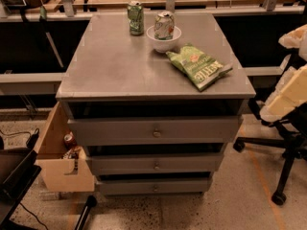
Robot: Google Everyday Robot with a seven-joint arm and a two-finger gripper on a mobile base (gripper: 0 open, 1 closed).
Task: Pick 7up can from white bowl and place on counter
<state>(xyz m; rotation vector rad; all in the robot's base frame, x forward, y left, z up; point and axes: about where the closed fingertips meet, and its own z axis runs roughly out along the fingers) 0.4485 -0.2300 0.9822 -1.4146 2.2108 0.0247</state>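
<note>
The 7up can (164, 25) is being held upright in the white bowl (164, 45), which is sitting near the far edge of the counter (120, 66), a little right of the middle of that edge. A darker green can (135, 18) is standing just beside the bowl, on the side toward the far left corner. A green chip bag (199, 66) is lying near the bowl, toward the right edge.

The gripper (295, 38) is being carried among the pale arm parts beyond the bench's right edge, well apart from the can. Whether it is open or closed cannot be told.

The step in hand is judged to be the reach, with nothing of the task done yet. It is probably best made from above, with the gripper being brought down over the can's silver top and closed on the upper body, above the bowl's rim, since the lower part is being hidden by the deep wall. The side toward the green can is being left tight, so the jaws are better lined up along the near-far direction. A straight lift is advised until the rim is cleared. The bare stretch toward the near left corner is being left free for the placing.
</note>
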